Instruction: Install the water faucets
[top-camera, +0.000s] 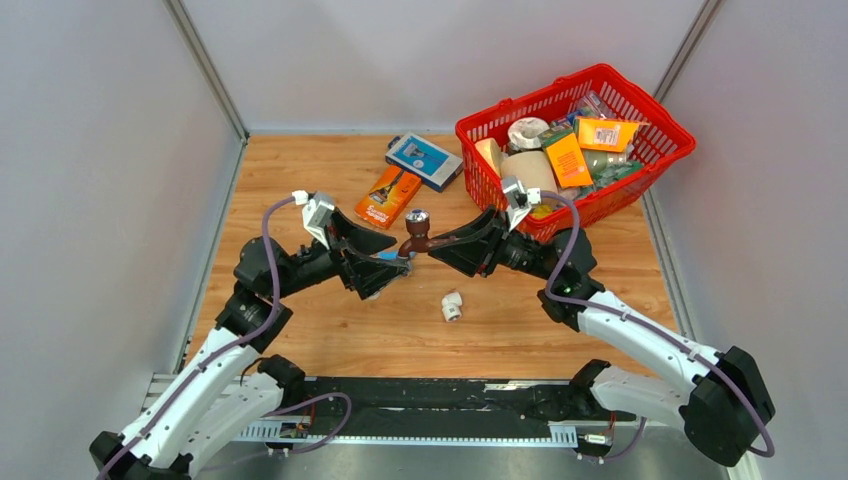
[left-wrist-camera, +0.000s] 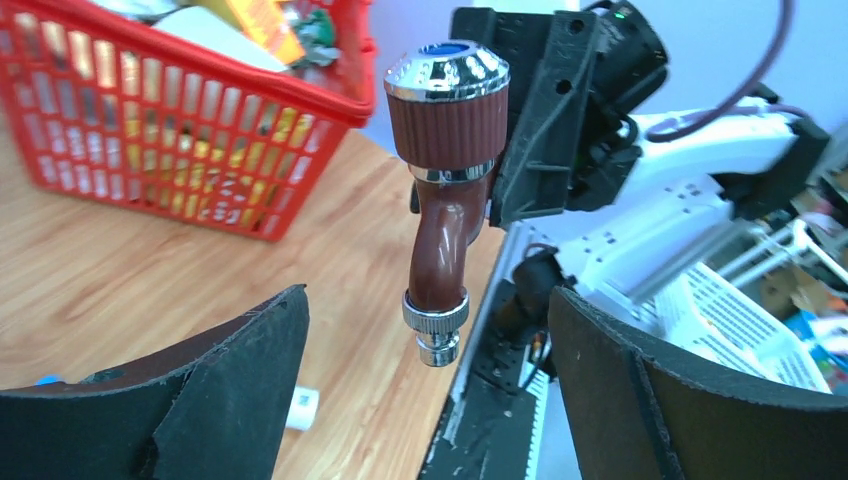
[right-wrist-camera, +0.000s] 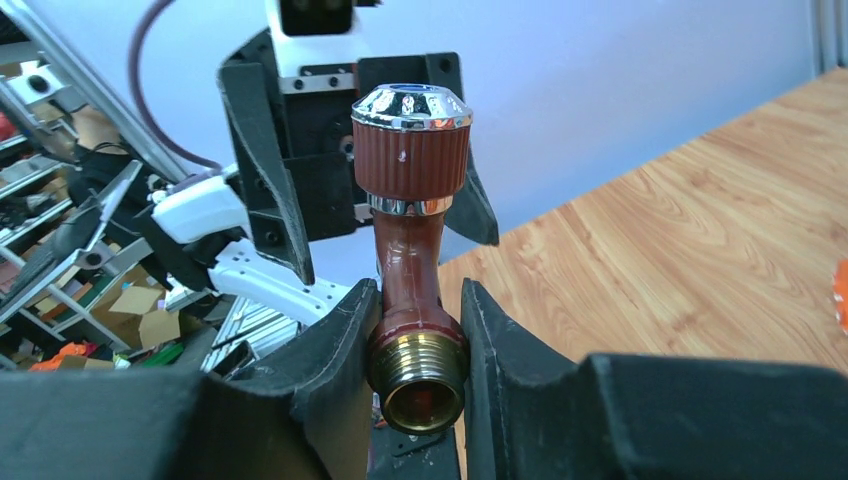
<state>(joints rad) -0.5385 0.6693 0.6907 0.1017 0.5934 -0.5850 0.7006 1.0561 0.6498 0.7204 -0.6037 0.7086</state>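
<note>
My right tool (right-wrist-camera: 417, 305) is clenched on the threaded brass end of the brown faucet (right-wrist-camera: 410, 160), holding it above the wooden surface (right-wrist-camera: 700, 250) with its chrome-capped knob uppermost. My left tool (left-wrist-camera: 425, 310) faces it with fingers (left-wrist-camera: 230, 390) spread wide, touching nothing. A white elbow fitting (top-camera: 452, 306) lies on the surface below, well apart from the red basket (top-camera: 480, 175)

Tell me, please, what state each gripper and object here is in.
brown faucet, upright, knob up, gripped at its threaded brass end.
right gripper, shut on the brown faucet.
left gripper, open, holding nothing.
white elbow fitting, lying loose on the table.
red basket, upright, full.
</note>
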